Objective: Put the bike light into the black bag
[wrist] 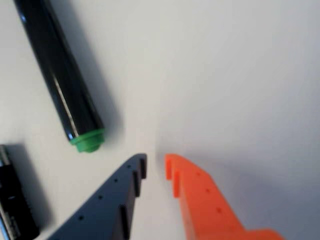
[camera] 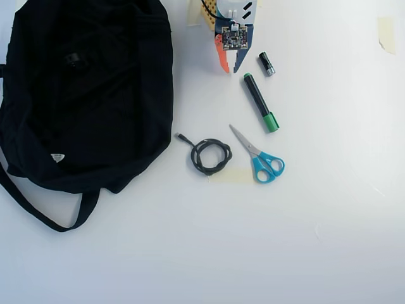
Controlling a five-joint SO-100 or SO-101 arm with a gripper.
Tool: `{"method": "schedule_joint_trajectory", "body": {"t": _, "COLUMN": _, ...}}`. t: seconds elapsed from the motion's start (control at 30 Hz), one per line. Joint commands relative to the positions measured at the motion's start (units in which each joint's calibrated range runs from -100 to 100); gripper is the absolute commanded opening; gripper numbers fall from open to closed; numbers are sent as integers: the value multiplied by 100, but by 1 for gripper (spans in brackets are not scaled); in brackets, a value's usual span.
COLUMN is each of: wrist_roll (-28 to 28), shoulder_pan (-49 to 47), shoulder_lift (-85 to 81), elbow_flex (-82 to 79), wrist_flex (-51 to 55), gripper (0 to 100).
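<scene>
I am holding my gripper slightly parted and empty; a small object, possibly the bike light, is resting in the black bag.

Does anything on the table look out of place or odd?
Mostly tidy. A small dark object, perhaps the bike light, lies inside the black bag. The gripper holds nothing.

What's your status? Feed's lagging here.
Gripper slightly open, empty, over table. Bike light apparently lying in black bag. Marker and battery beside gripper.
</scene>
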State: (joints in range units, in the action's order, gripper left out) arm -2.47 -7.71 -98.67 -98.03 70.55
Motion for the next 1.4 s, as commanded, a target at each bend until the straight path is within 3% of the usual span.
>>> {"method": "schedule_joint_trajectory", "body": {"t": 0.0, "wrist_roll": 68, "shoulder_pan": -44, "shoulder_lift": -75, "elbow_flex": -125, "wrist_flex": 232, "gripper": 5}}
{"method": "schedule_joint_trajectory", "body": {"t": 1.37, "wrist_roll": 68, "shoulder_pan": 1, "shoulder_lift": -58, "elbow_flex": -125, "wrist_flex": 215, "gripper": 5}}
